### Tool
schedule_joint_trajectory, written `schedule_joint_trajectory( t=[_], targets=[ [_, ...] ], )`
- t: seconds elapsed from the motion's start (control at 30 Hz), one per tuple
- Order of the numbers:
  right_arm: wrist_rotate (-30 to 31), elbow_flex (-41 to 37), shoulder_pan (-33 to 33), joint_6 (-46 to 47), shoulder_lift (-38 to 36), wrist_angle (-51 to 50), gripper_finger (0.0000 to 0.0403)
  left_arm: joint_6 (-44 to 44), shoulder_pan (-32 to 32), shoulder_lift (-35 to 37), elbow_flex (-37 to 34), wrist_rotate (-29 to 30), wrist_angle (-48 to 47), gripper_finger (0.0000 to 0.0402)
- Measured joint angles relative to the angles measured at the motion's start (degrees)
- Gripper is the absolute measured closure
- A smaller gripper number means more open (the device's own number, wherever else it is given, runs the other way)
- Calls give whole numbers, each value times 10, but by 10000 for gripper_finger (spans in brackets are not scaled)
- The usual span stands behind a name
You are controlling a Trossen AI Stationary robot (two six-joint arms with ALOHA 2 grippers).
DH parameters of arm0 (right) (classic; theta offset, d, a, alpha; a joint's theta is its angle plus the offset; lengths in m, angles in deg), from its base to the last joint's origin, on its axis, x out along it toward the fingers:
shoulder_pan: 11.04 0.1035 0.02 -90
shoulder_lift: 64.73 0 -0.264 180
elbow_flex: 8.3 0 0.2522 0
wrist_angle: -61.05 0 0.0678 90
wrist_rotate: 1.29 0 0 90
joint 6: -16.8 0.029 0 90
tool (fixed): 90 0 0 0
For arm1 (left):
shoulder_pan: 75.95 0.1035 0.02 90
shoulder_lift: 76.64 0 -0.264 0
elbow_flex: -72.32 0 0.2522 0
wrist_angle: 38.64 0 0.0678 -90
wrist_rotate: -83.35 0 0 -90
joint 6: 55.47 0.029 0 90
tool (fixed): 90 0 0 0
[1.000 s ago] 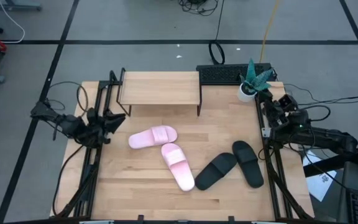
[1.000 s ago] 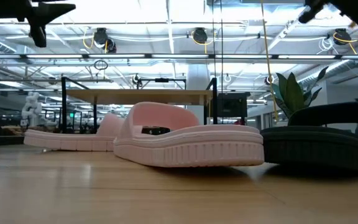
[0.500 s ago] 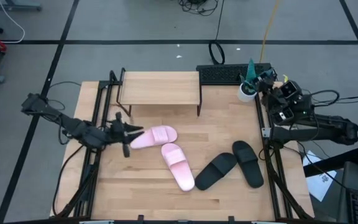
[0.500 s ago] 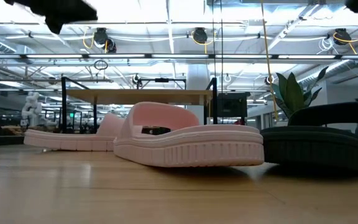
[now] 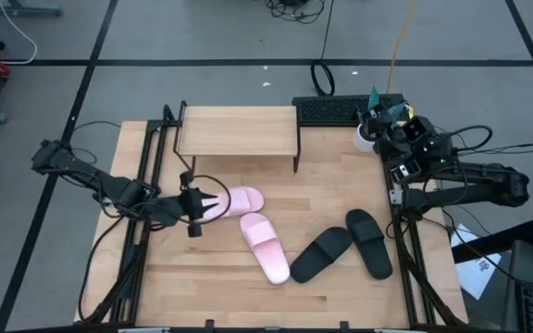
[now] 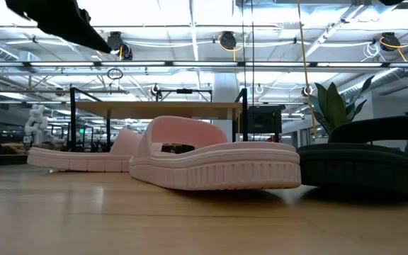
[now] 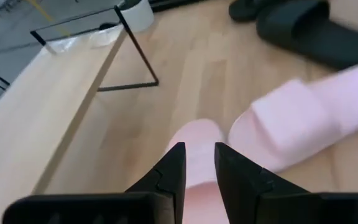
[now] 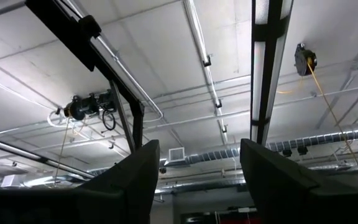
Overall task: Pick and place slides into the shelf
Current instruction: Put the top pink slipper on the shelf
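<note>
Two pale pink slides lie on their soles mid-table, one (image 5: 232, 201) nearer the shelf and one (image 5: 265, 245) nearer me. The black pair (image 5: 322, 253) (image 5: 369, 242) lies to their right. The light-wood shelf (image 5: 239, 129) stands on its black legs at the far edge. My left gripper (image 5: 216, 200) is open and hangs above the left end of the farther pink slide (image 7: 197, 140), well off the table in the low view (image 6: 76, 25). My right gripper (image 5: 378, 118) is open by the plant at the far right, pointing up at the ceiling (image 8: 197, 180).
A potted plant (image 5: 370, 129) and a black keyboard (image 5: 331, 109) sit at the far right beside the right gripper. Black frame rails run along the table's left (image 5: 142, 240) and right (image 5: 405, 259) sides. Bare wood lies between the shelf and the slides.
My left gripper has swung from the table's left edge toward the right, ending over the farther pink slide's left end. My right gripper has moved toward the far edge, up beside the plant. The slides have stayed where they were.
</note>
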Motion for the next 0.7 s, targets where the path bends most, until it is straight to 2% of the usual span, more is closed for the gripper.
schedule_joint_trajectory(
  t=[0.17,0.43,0.53,0.7],
  targets=[
    [0,5,0,-1,-1,1,188,87,20,-47,0,3,-12,316],
    [0,5,0,24,-1,0,188,247,39,-185,0,12,9,316],
    [0,5,0,25,-1,0,188,267,46,-229,0,38,52,316],
    [0,5,0,25,-1,0,188,269,51,-275,0,27,85,316]
  ],
)
